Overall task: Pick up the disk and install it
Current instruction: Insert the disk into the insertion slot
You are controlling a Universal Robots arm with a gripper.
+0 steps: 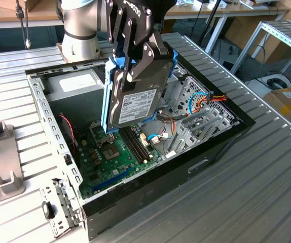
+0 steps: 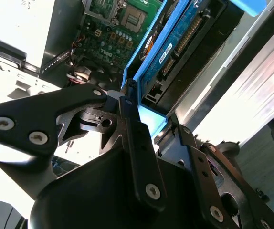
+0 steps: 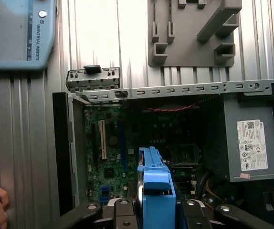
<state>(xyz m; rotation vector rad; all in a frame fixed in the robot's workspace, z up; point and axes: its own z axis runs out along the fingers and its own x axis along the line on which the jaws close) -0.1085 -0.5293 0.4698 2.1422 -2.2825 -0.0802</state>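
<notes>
The disk (image 1: 135, 104) was gripped tight on its edge by the hand (image 1: 138, 63), above the open computer case (image 1: 221, 136). A straight, slow lowering was judged best, so the cables (image 1: 211, 98) were not hit.

The disk (image 1: 135, 98) is a flat dark grey drive with a white printed label and a light blue bracket (image 1: 106, 96) along its edges. Its upper end is clamped between the fingers of the gripper (image 1: 138, 61). In the exterior view it hangs on edge, nearly upright, top tipped slightly toward 1 o'clock and label facing 4 o'clock, over the open case (image 1: 186, 167), its lower end at 12 o'clock from the green board (image 1: 105, 167).
</notes>
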